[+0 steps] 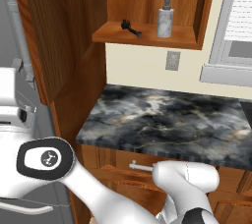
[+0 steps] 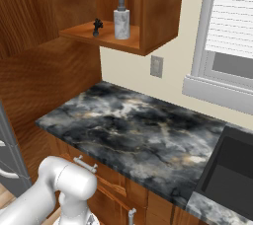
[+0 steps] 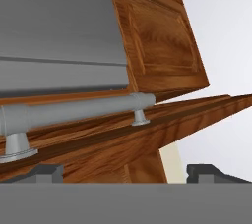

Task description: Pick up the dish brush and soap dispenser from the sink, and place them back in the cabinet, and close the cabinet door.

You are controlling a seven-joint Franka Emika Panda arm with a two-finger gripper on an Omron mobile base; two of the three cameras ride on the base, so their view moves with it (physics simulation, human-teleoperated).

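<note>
The soap dispenser stands upright on the shelf floor of the open cabinet. The dish brush lies just left of it on the same shelf. The cabinet door is swung open to the left. In the hand view its long grey bar handle runs across close in front of my gripper. The gripper is open, with one fingertip low left, the other low right, and nothing between them. The black sink sits at the right.
A grey-black marbled countertop lies below the cabinet, with wooden drawers and silver pulls under it. A wall outlet and a window are behind. The grey fridge stands left of the door.
</note>
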